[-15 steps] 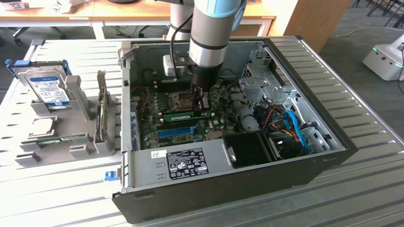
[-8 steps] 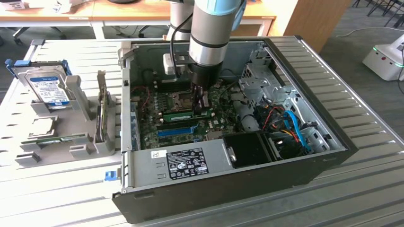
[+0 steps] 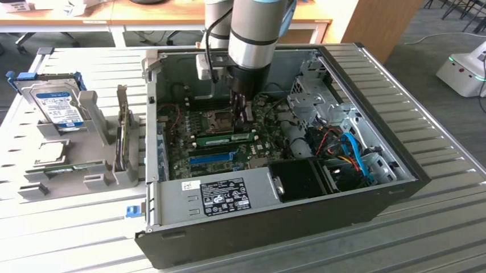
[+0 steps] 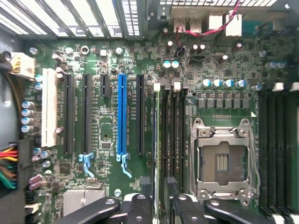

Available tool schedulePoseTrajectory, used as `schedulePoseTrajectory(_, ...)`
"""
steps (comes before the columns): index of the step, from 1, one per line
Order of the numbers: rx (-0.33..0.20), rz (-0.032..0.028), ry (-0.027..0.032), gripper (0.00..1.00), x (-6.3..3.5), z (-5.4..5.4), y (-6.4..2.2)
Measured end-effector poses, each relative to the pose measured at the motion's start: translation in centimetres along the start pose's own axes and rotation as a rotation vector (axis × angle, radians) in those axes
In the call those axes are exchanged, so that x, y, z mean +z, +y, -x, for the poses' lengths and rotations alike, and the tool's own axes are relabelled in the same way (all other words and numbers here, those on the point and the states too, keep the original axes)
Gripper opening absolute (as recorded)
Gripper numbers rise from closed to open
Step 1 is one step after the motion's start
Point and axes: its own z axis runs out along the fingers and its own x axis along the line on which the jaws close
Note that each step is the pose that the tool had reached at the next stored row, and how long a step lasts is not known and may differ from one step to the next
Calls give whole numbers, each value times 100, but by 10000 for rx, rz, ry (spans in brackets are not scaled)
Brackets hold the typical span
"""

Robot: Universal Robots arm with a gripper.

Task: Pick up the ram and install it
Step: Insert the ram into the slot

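Down in the open PC case (image 3: 304, 222), the ram (image 3: 224, 138) stands on edge in the DIMM slot nearest the blue PCIe slot (image 4: 122, 114) on the motherboard (image 4: 105, 130). From the wrist camera you see only its top edge (image 4: 155, 140), a thin pale line.

Your gripper (image 3: 243, 116) hangs right over it with the jaws apart, a finger (image 4: 140, 207) on either side of the stick and nothing clamped. I can't tell whether it's fully latched at the white end clips (image 4: 157, 86).

Handling, my read: very light, stiff and thin — brittle if you twist it. The faces are smooth, so pads could slip. The chips and the contact edge are the fragile bits.

Take it across the flat faces near mid-length, high up by the top edge. Keep any load straight down the board — never sideways.

A second stick (image 3: 67, 169) of the same kind lies in the grey tray (image 3: 99, 182) on the exterior view's left, well apart from the case.
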Motion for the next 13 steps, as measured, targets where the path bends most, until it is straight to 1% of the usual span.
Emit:
schedulePoseTrajectory(6,0,4,1,25,-195,2,5)
schedulePoseTrajectory(13,0,6,18,25,-421,5,12)
